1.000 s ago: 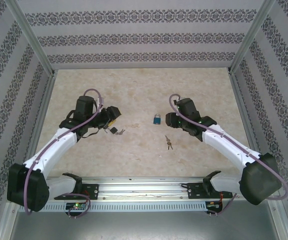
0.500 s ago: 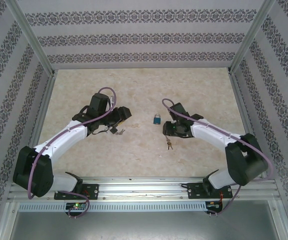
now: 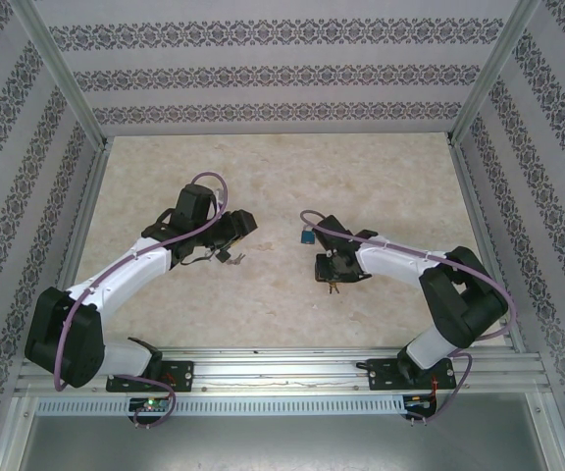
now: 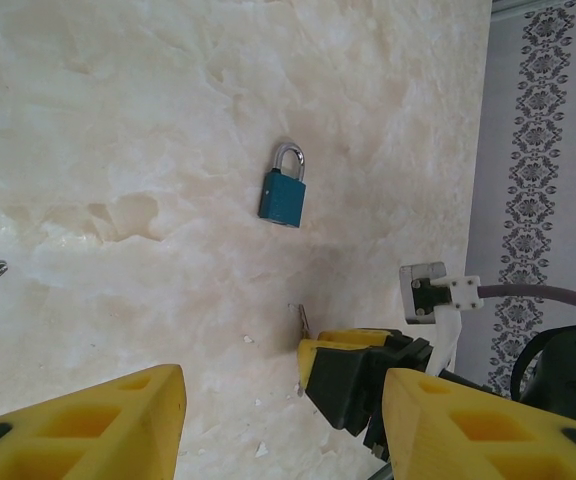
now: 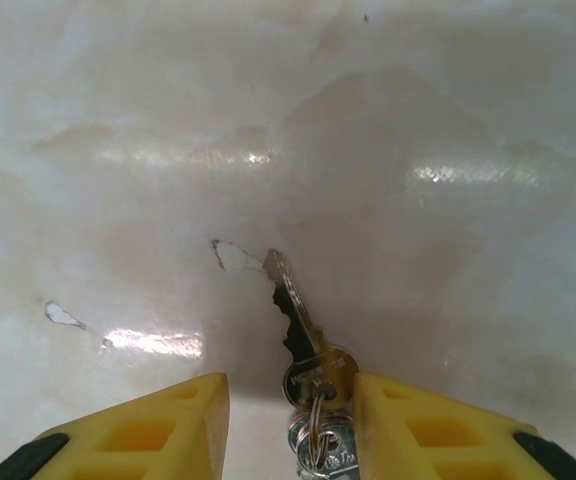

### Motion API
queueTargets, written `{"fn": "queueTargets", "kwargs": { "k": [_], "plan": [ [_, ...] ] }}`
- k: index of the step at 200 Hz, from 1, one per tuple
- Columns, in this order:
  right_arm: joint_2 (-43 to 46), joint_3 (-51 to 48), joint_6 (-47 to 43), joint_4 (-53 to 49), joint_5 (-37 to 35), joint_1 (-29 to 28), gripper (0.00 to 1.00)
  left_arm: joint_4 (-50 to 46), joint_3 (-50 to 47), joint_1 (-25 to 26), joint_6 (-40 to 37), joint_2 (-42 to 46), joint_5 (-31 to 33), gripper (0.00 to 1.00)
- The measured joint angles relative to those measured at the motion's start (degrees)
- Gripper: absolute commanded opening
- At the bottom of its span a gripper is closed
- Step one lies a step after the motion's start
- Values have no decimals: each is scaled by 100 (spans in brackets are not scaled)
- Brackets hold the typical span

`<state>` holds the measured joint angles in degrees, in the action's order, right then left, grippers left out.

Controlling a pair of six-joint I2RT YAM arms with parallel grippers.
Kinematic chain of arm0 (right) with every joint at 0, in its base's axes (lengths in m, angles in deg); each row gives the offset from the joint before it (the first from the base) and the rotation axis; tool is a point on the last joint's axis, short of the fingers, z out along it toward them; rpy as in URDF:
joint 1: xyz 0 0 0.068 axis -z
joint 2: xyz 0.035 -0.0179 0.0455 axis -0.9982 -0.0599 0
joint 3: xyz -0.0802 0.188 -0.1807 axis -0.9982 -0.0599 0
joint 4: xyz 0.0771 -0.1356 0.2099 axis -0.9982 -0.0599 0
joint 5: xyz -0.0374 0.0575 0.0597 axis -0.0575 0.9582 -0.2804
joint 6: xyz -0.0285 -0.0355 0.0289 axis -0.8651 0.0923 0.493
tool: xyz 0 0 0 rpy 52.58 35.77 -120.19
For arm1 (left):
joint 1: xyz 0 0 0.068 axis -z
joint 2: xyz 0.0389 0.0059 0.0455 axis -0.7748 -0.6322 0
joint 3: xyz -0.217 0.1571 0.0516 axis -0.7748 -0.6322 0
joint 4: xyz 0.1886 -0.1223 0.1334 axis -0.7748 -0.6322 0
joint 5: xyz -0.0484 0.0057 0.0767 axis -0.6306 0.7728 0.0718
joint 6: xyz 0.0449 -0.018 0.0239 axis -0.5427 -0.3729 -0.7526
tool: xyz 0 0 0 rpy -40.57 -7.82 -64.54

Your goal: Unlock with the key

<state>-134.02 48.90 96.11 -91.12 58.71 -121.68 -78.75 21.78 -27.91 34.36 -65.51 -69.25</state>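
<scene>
We can read no text, brand, number or sign anywhere. The head of the key (image 5: 318, 378) carries a faint stamped mark, but it is too small and blurred for us to make out.

Right pincer (image 5: 290, 392) swung inward over key (image 5: 294, 312), jaws narrowing

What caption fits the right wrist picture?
Right gripper open around the key lying on the marbled table.
</scene>
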Motion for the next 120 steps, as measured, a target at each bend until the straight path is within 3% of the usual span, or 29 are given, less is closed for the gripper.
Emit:
{"fn": "queueTargets", "kwargs": {
  "k": [54,103,120],
  "plan": [
    [-157,4,107,-55,-291,-116,13,37,-2,0,22,0,0,54],
    [-133,26,11,-94,-367,-118,0,87,-26,0,39,0,0,54],
    [-81,-7,-122,-55,-358,-118,0,92,-33,0,39,0,0,53]
  ]
}}
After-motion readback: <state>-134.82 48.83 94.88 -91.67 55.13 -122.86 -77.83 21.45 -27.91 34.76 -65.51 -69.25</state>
